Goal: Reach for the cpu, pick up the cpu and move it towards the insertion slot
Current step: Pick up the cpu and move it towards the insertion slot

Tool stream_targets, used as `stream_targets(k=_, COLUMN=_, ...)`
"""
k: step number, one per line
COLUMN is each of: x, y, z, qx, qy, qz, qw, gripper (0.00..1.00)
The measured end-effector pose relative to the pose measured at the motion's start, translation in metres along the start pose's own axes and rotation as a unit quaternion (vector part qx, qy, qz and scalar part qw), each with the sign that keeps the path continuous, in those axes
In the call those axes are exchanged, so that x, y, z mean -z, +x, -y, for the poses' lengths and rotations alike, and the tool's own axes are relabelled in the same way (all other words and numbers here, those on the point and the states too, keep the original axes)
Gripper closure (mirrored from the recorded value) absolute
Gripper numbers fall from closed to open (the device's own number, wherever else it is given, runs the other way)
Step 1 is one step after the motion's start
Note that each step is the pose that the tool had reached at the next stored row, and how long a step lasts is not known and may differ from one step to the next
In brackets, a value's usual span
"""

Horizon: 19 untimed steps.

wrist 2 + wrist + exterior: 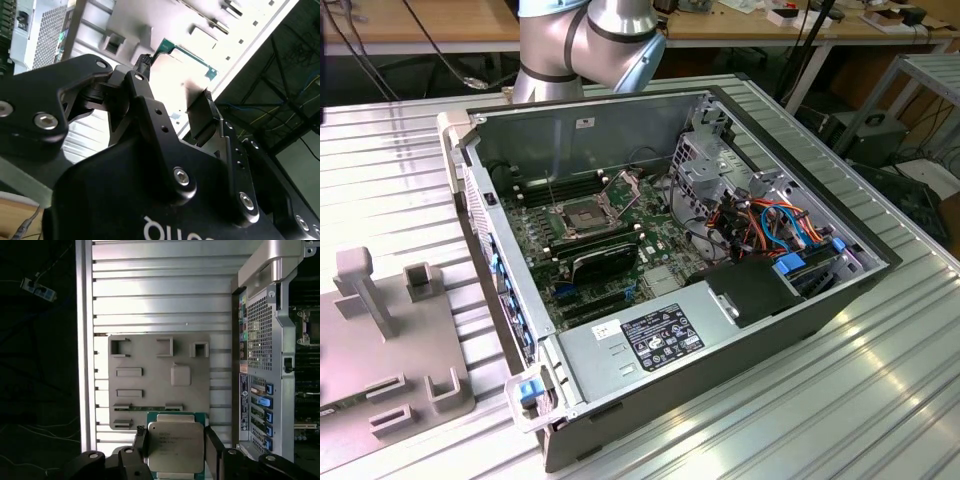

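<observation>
Your end effector [176,447] is clamped on the cpu [176,445], holding it above the grey fixture [159,380] on the tabletop [160,290]. Keep the chip level as you carry it toward the insertion slot [582,217] inside the open computer case [800,300].

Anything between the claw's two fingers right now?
Yes. In the first wrist view the cpu, silver face up, sits between the claw's fingers, held above the grey fixture plate.
</observation>
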<state>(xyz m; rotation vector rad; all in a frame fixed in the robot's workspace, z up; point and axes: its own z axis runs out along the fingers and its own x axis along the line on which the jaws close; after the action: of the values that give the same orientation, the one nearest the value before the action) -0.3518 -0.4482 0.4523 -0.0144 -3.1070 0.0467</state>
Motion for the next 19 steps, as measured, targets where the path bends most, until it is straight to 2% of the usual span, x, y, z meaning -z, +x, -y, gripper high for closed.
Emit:
stream_targets(k=1, x=-0.0024, y=-0.0085, z=-0.0005, qx=0.0, qy=0.0004, qz=0.0001, qw=1.0, gripper=0.45)
stream_targets(k=6, x=-0.0111, y=-0.0192, z=-0.0009, qx=0.0, qy=0.0005, qz=0.0002, qw=1.0, gripper=0.45)
stream_targets(k=9, x=-0.0154, y=-0.0347, z=-0.0013, qx=0.0, qy=0.0005, qz=0.0003, qw=1.0, gripper=0.45)
stream_targets(k=10, x=-0.0159, y=-0.0443, z=-0.0015, qx=0.0, qy=0.0004, qz=0.0003, qw=1.0, gripper=0.45)
stream_targets(k=12, x=-0.0164, y=-0.0533, z=-0.0016, qx=0.0, qy=0.0005, qz=0.0002, qw=1.0, gripper=0.45)
stream_targets(k=14, x=-0.0178, y=-0.0682, z=-0.0018, qx=0.0, qy=0.0007, qz=0.0003, qw=1.0, gripper=0.45)
stream_targets(k=19, x=-0.0204, y=-0.0918, z=-0.0021, qx=0.0, qy=0.0007, qz=0.0003, qw=1.0, gripper=0.45)
